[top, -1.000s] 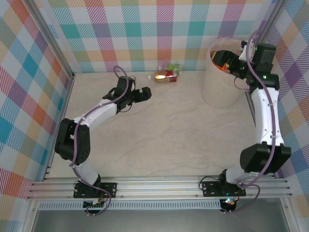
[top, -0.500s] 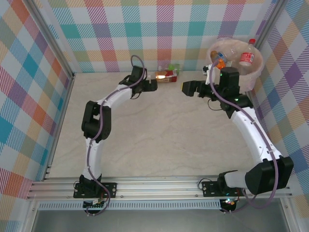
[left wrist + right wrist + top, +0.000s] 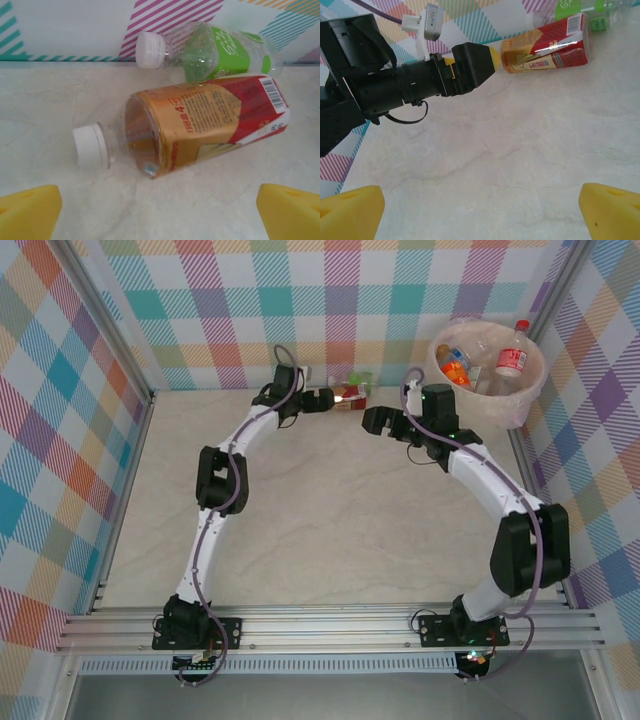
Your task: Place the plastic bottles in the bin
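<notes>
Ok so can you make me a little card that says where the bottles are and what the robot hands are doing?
Table: two bottles lying on their sides by the checked wall
Front bottle: gold and red label, white cap
Back bottle: green label, white cap
Bin: far right, holds a red-capped bottle and an orange bottle
Left gripper: open, facing the front bottle, holding nothing
Right gripper: open, above the table just right of those two bottles, holding nothing

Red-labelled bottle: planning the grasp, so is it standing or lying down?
Lying down. The red-labelled bottle rests on its side on the table, white cap pointing sideways.
</notes>
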`<state>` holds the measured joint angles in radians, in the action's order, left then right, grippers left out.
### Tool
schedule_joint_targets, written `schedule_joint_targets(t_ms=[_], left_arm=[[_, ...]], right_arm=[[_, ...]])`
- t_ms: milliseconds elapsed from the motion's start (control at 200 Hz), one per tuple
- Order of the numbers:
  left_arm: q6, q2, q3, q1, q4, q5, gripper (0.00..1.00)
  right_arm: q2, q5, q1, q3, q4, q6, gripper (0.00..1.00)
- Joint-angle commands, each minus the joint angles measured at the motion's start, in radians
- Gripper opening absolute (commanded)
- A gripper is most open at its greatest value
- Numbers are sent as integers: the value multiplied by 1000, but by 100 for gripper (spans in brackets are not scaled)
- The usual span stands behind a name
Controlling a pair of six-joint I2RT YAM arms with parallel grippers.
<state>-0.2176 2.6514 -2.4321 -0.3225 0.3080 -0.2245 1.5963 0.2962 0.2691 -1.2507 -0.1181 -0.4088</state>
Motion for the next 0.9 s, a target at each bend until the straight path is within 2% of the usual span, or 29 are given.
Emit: schedule_joint_targets(t_ms=[0, 120, 280, 390, 540, 895], left_arm=[[-37, 94, -127, 21, -21, -76, 100], [-97, 153, -161, 41, -168, -56, 100], [-202, 227, -227, 67, -264, -29, 100], [-276, 284, -304, 74, -295, -91, 100], [-317, 304, -307, 74, -302, -164, 100], [-324, 317, -306, 76, -312, -187, 100]], right_arm=[[86, 6, 3, -72, 84, -71, 100], [170, -6, 4, -107, 132, -116, 100], [303, -19, 2, -172, 218, -170, 100], [430, -60, -4, -297, 198, -215, 100], [586, -106, -15, -447, 203, -309, 100], [949, -140, -16, -942, 9, -367, 100]])
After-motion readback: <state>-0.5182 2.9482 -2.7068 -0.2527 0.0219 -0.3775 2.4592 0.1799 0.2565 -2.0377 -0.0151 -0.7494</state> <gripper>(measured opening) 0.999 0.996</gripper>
